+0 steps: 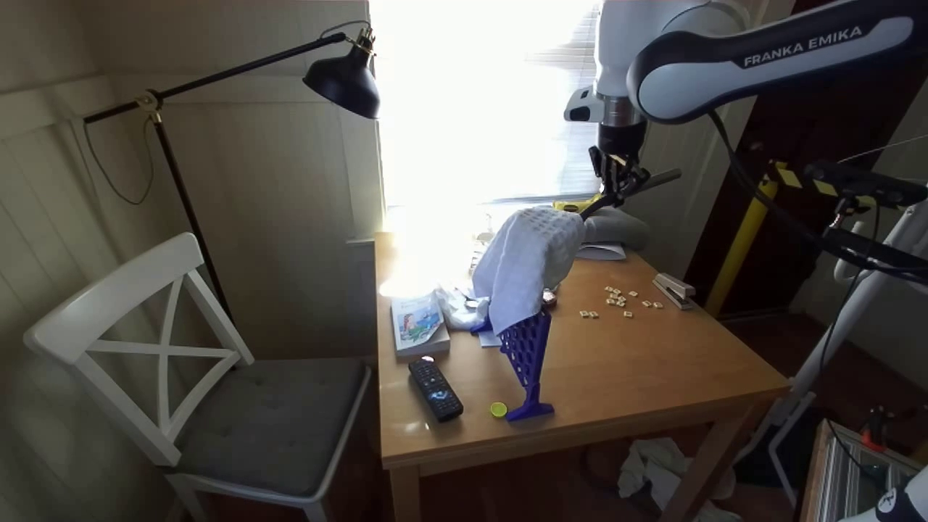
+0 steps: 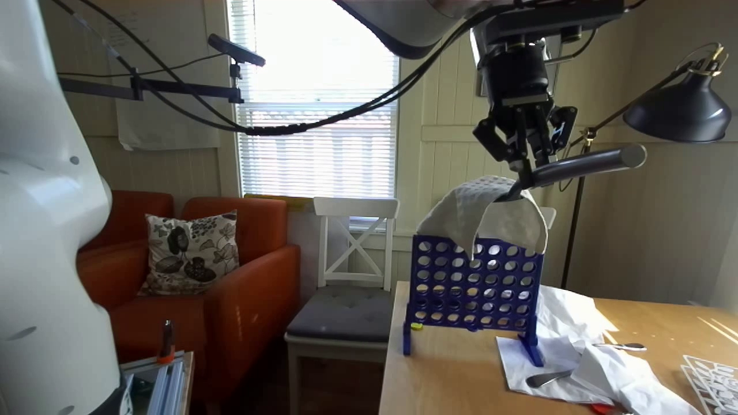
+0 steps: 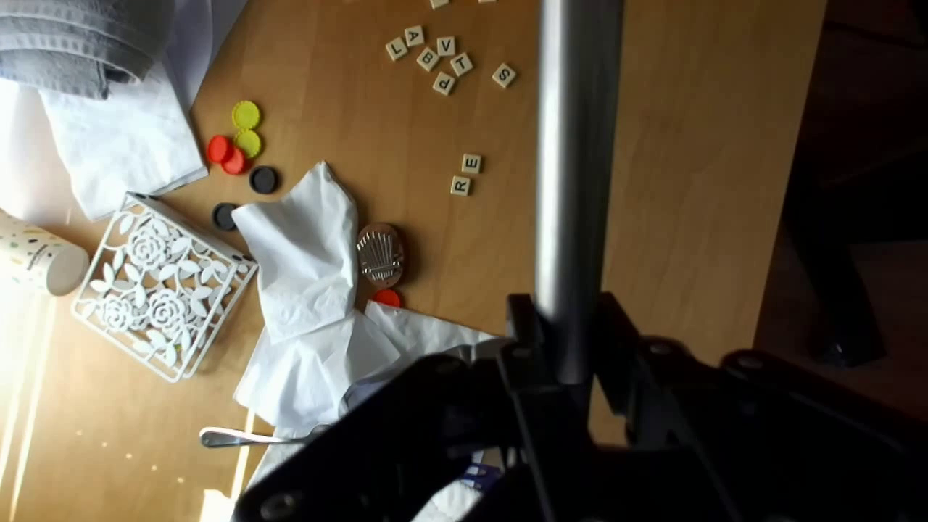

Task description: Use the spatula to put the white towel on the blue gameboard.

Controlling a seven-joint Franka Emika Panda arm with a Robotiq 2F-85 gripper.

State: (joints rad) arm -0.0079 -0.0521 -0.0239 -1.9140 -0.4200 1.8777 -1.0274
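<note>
My gripper (image 1: 616,190) (image 2: 533,168) (image 3: 562,326) is shut on the dark grey handle of the spatula (image 1: 658,181) (image 2: 594,164) (image 3: 578,159). The handle lies tilted across the fingers. The spatula's head is hidden under the white towel (image 1: 525,254) (image 2: 458,213). The towel drapes over the top of the blue gameboard (image 1: 523,348) (image 2: 464,283), which stands upright on the table. Its corners hang down both faces of the board. A small part of the towel (image 3: 448,505) and of the board (image 3: 480,476) shows in the wrist view.
A remote (image 1: 435,389), a book (image 1: 420,326) and a yellow disc (image 1: 499,409) lie near the board. White napkins (image 3: 297,290), cutlery (image 2: 548,378), a white metal holder (image 3: 165,286), a thumb piano (image 3: 380,254), letter tiles (image 3: 444,46) and a stapler (image 1: 674,290) are on the table.
</note>
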